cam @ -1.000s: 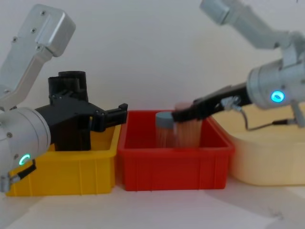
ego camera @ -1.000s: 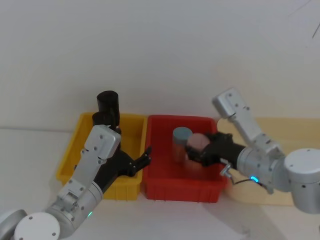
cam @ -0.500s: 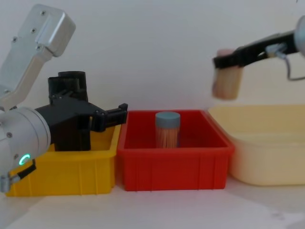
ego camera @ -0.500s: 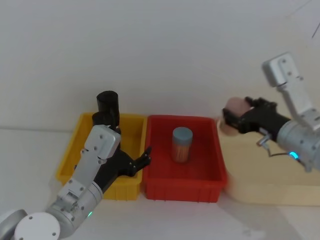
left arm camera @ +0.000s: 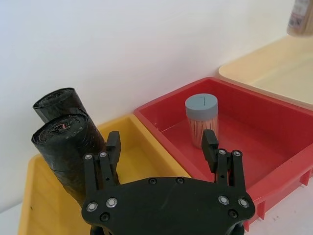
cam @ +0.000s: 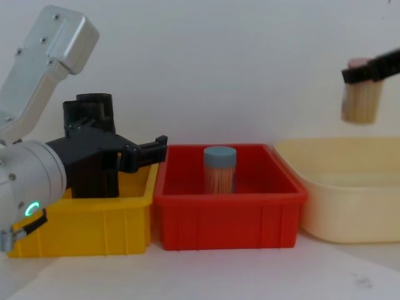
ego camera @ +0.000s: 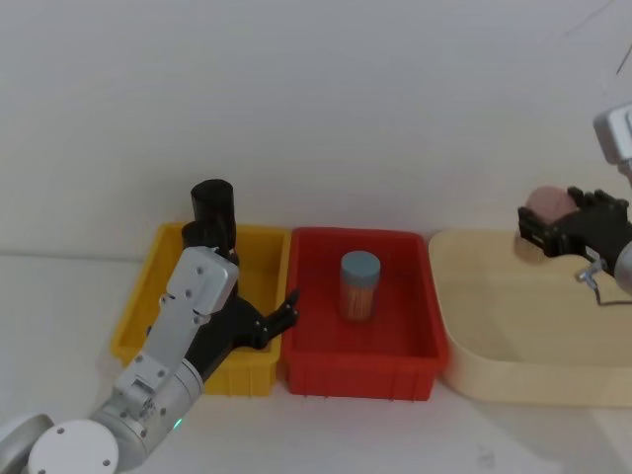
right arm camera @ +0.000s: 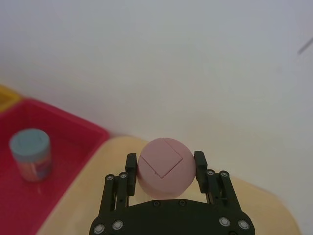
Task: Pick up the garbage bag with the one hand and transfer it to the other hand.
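The garbage bag [ego camera: 212, 200] is standing untouched in the yellow bin [ego camera: 138, 306], beside a stickered roll [left arm camera: 66, 147]. The left gripper [left arm camera: 161, 147] is hovering spread open nearby, with grasp and handover both pending. The right gripper [right arm camera: 165, 157] is clamping a pink-lidded jar [right arm camera: 161, 174] over the beige basin [ego camera: 513, 326].

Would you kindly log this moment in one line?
left gripper: open, near plain black garbage bag roll | right gripper: shut on pink-lidded jar above cream plastic tray
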Robot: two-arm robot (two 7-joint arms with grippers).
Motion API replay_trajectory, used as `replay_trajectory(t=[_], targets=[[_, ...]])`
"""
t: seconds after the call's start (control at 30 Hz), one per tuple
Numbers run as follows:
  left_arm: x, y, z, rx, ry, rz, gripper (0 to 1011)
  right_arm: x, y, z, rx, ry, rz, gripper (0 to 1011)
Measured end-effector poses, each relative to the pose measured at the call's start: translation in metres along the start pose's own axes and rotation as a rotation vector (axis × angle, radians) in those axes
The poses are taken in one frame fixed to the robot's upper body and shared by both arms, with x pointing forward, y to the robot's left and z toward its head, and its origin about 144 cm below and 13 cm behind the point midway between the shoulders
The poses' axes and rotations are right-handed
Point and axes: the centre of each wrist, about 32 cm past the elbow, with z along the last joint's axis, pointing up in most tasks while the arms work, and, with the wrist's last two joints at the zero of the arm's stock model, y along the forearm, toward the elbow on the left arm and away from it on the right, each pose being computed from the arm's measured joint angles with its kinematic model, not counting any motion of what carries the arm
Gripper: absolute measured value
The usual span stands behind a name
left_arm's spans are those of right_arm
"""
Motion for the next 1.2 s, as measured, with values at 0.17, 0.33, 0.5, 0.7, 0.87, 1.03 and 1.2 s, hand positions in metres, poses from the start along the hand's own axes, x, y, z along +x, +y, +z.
replay_trajectory(t=[0.17, 0.33, 0.5, 0.7, 0.87, 1.03, 1.2], targets=[[0.0, 0.0, 0.0, 0.0, 0.0, 0.0, 1001, 0.005, 0.003, -0.011, -0.051, -0.006, -0.019, 705], [0.0, 0.0, 0.0, 0.0, 0.0, 0.0, 1001, 0.007, 0.005, -0.018, -0.08, -0.01, -0.028, 833], [0.0, 0.0, 0.0, 0.0, 0.0, 0.0, 1001, 0.01, 0.007, -0.023, -0.102, -0.013, -0.036, 978], [0.0, 0.0, 0.0, 0.0, 0.0, 0.0, 1001, 0.011, 0.007, -0.026, -0.116, -0.016, -0.04, 1000], [0.0, 0.0, 0.0, 0.0, 0.0, 0.0, 1001, 0.012, 0.008, -0.028, -0.126, -0.017, -0.043, 1000], [0.0, 0.0, 0.0, 0.0, 0.0, 0.0, 1001, 0.012, 0.008, -0.03, -0.132, -0.018, -0.045, 1000], [0.001, 0.001, 0.002, -0.002, -0.001, -0.011, 1001, 0.013, 0.009, -0.031, -0.136, -0.019, -0.046, 1000]])
